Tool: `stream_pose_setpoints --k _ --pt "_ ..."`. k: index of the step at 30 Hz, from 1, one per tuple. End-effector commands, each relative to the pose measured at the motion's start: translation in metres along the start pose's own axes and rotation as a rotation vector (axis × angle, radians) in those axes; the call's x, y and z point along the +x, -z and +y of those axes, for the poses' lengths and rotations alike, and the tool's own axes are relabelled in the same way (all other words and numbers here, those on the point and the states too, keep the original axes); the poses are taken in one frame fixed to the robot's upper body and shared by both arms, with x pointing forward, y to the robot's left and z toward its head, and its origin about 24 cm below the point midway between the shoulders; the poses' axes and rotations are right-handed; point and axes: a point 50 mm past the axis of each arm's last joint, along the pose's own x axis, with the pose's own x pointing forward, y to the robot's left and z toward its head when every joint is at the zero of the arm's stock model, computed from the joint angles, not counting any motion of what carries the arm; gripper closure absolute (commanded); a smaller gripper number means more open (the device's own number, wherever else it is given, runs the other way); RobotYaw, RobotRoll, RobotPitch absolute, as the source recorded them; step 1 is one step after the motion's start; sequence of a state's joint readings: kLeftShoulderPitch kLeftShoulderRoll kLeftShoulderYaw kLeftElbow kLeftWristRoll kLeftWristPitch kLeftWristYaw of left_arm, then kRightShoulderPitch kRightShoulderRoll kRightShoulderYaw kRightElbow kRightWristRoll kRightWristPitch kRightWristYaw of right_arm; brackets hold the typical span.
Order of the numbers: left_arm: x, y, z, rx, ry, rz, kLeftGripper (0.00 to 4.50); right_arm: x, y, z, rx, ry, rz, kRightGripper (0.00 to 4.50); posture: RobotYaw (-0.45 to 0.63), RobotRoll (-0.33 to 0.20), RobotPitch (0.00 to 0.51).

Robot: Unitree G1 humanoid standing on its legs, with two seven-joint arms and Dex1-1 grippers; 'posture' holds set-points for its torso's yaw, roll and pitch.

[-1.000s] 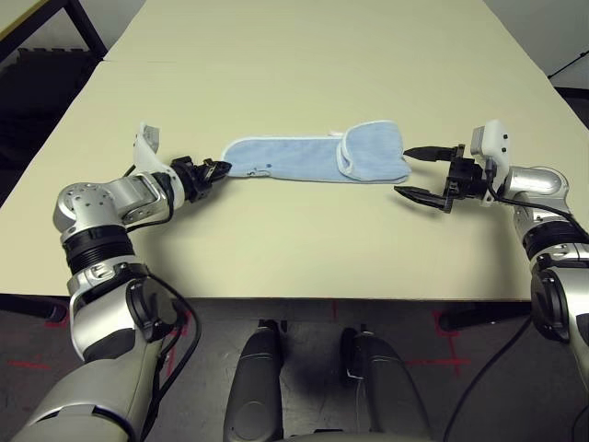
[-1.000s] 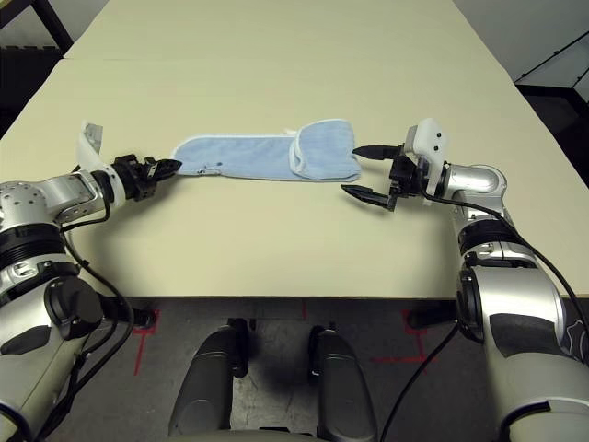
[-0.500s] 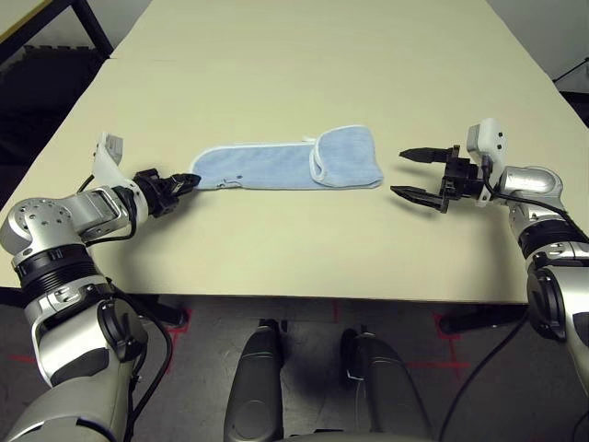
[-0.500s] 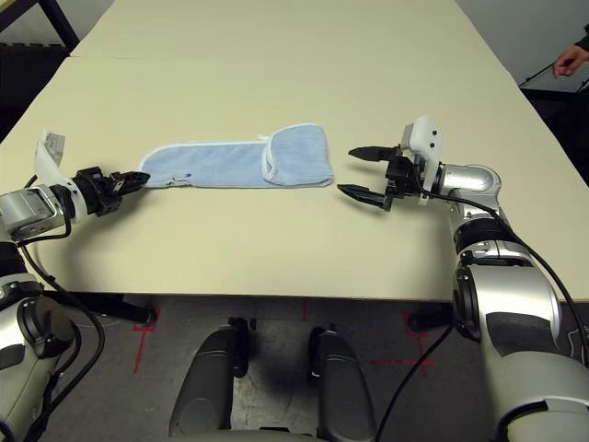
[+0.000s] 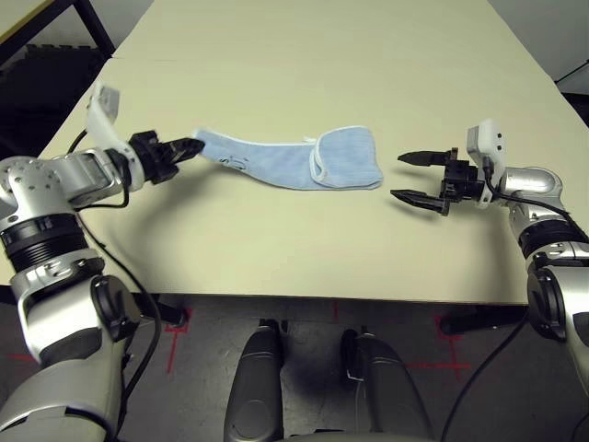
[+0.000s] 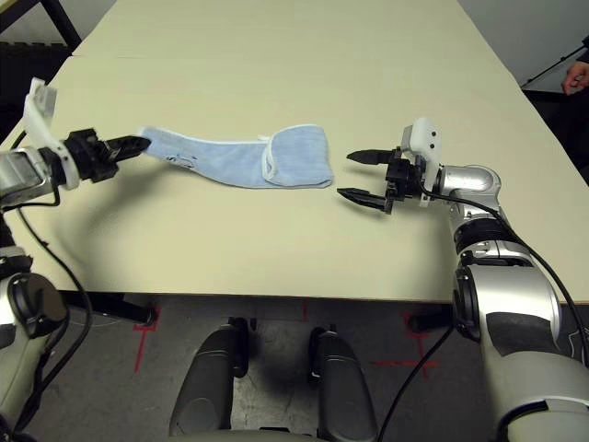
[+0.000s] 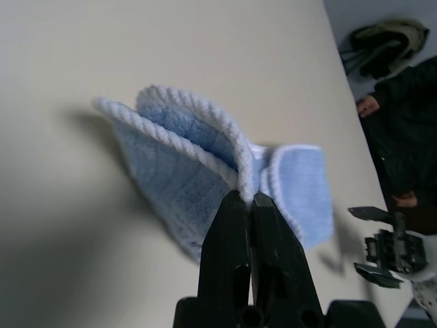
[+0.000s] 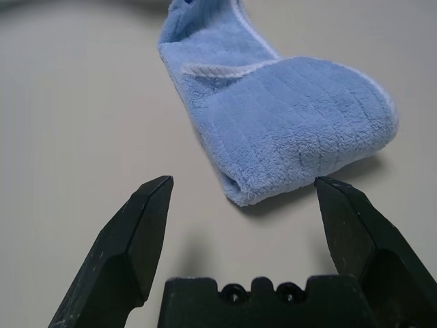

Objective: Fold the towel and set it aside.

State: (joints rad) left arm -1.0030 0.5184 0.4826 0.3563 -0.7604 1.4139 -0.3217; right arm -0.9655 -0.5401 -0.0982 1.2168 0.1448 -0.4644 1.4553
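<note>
The left gripper (image 5: pixel 191 145) is clamped on the white-stitched edge of the small light-blue terry cloth towel (image 5: pixel 299 162), its two black fingers (image 7: pixel 232 232) pressed together with the bunched hem between their tips, and it holds that end raised off the pale beige counter (image 5: pixel 304 249). From this gripper the towel stretches away toward the robot's right as a long narrow strip, sagging down until it lies flat on the counter. A small dark mark shows on the cloth just beyond the left gripper's tips. The strip's far end is doubled over into a thicker, rounded fold edged with white stitching, and this fold rests on the counter just ahead of the right gripper (image 5: pixel 414 177), apart from it. The right gripper hovers low over the counter with its black fingers (image 8: pixel 133 236) spread wide and nothing between them, pointing at the folded end. In the left wrist view a person in dark clothing (image 7: pixel 403 116) stands beyond the counter's far edge.
</note>
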Motion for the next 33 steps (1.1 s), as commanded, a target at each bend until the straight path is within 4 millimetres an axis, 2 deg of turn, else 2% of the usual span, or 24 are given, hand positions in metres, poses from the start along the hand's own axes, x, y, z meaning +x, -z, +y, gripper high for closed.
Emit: stream_pose_setpoints --k 1,4,6,13,17,19,23,28,33 --pt "0.016 -0.002 -0.027 0.074 0.086 0.033 4.48 -0.003 -0.003 -0.002 0.022 -0.01 -0.019 0.0 0.1 0.0 0.157" --pt "0.027 -0.002 -0.042 0.104 0.139 0.055 4.48 -0.008 -0.005 -0.004 0.056 -0.011 -0.031 0.0 0.1 0.0 0.155" --pt "0.031 -0.002 -0.045 0.115 0.152 0.065 4.48 -0.012 -0.004 -0.004 0.067 -0.013 -0.026 0.0 0.09 0.0 0.155" --pt "0.034 0.001 -0.037 0.131 0.129 0.093 4.48 -0.032 0.0 -0.003 0.082 0.01 -0.004 0.0 0.08 0.0 0.158" --pt "0.038 0.002 -0.037 0.153 0.132 0.11 4.48 -0.032 0.001 -0.002 0.078 0.009 0.002 0.0 0.08 0.0 0.157" --pt "0.042 0.003 -0.043 0.167 0.154 0.118 4.48 -0.03 0.0 -0.003 0.077 0.01 -0.003 0.0 0.09 0.0 0.155" --pt "0.054 0.005 -0.067 0.19 0.244 0.136 4.48 -0.027 -0.001 -0.003 0.074 0.01 -0.005 0.0 0.09 0.0 0.154" --pt "0.071 0.022 -0.096 0.202 0.353 0.198 4.48 -0.024 -0.001 -0.003 0.073 0.007 -0.007 0.0 0.09 0.0 0.152" --pt "0.088 0.045 -0.1 0.213 0.351 0.259 4.48 -0.024 -0.001 -0.003 0.071 0.008 -0.007 0.0 0.09 0.0 0.152"
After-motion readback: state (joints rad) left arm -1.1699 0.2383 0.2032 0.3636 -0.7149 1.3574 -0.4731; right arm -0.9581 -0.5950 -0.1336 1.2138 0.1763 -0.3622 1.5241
